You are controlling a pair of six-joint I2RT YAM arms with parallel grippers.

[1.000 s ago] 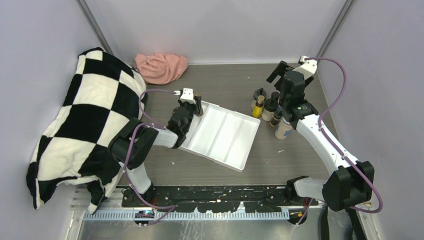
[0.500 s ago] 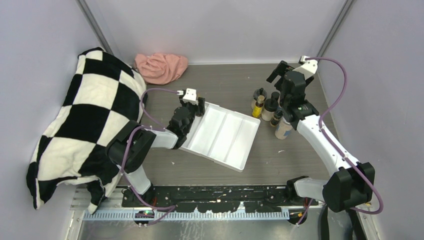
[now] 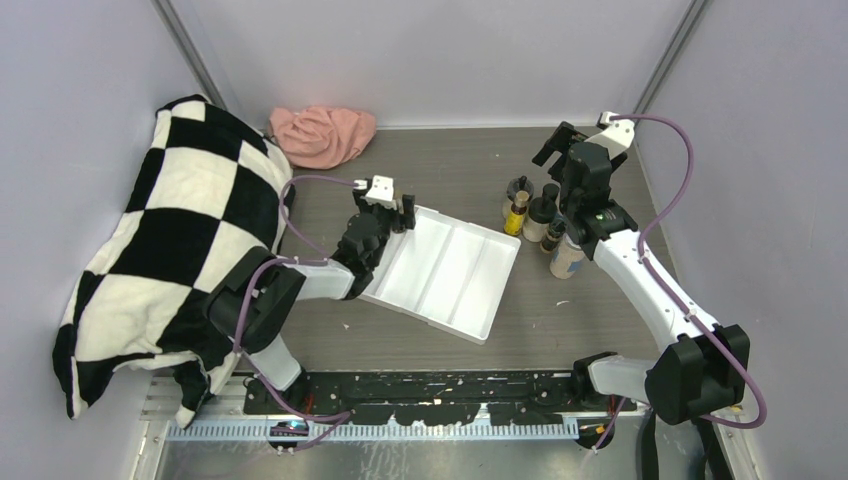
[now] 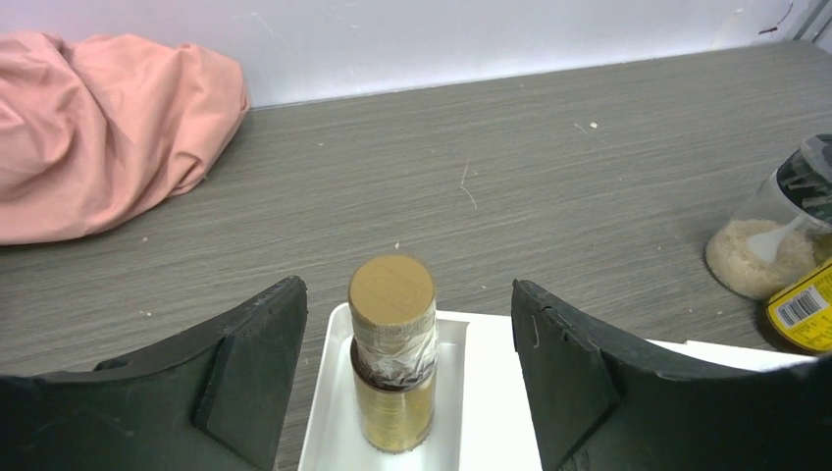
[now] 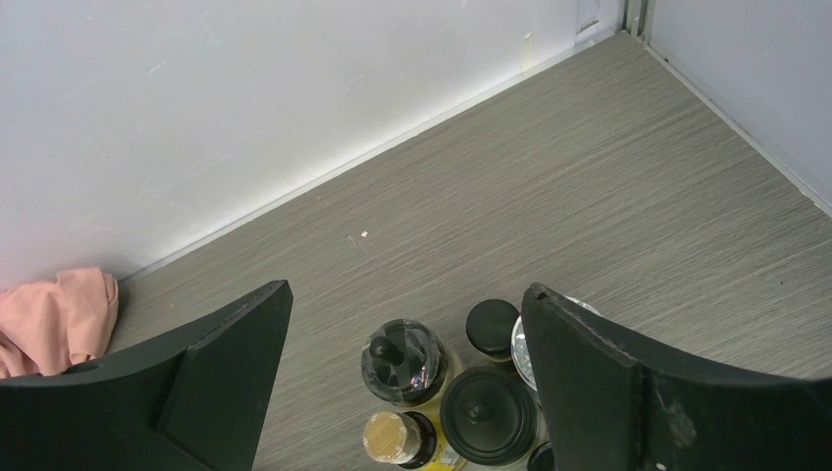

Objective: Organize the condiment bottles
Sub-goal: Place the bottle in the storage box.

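Grey wood-grain tabletop (image 3: 450, 170), flecked with small white specks. Carries near centre a white plastic four-compartment tray (image 3: 470, 280), set askew to the edges. Holds a crumpled pink cloth (image 3: 320, 135) against the far wall, left of middle. Bears a black-and-white checkered cloth (image 3: 170, 230) heaped along the left side. Right of the tray, near it but apart: a tight cluster of small condiment bottles (image 3: 541, 215), upright. Includes a yellow brown-capped bottle (image 3: 517, 215) and, nearest the front, a beige-filled jar (image 3: 566, 260).

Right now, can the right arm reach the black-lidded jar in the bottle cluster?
Probably yes: the right gripper hangs open above the black-lidded jar, nothing between, though neighbouring bottles crowd it closely.
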